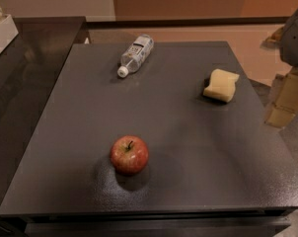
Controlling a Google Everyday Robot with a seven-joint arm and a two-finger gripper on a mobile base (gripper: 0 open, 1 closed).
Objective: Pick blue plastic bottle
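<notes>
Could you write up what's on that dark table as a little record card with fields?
surface: dark grey table
bottle: blue plastic bottle, lying on its side at the far edge, white cap toward the camera
apple: red apple, near the front, stem up
sponge: yellow sponge, on the right side
gripper: gripper beyond the table's right edge, far from the bottle

Nothing here can be read. The blue plastic bottle [135,55] lies near the far edge of the table [188,147], left of the middle. Its white-bluish label carries dark marks, but none can be made out as letters or numbers. The gripper [283,105] hangs just beyond the table's right edge and bears no legible marking.
</notes>
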